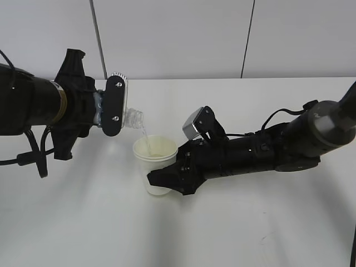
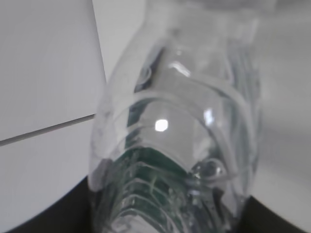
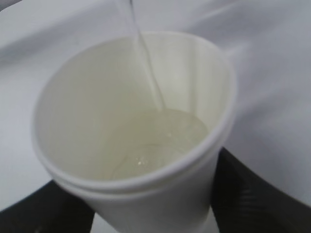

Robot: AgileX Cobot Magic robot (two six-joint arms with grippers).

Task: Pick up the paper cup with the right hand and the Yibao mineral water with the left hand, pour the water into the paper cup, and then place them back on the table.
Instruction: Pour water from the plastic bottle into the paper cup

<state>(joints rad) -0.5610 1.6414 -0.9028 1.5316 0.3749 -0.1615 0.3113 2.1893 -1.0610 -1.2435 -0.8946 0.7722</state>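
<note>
White table (image 1: 250, 222): left end effector (image 1: 114, 105) grips bottle (image 1: 132, 118) horiz., mouth right; right end effector (image 1: 169, 178) grips cup (image 1: 154, 167).

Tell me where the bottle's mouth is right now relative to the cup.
In the exterior view, the Yibao mineral water, tipped in the left hand, has its mouth just above-left of the paper cup, a thin stream falling inside.

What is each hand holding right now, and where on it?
Left hand grips the Yibao mineral water around its body; right hand grips the paper cup around its lower wall.
</note>
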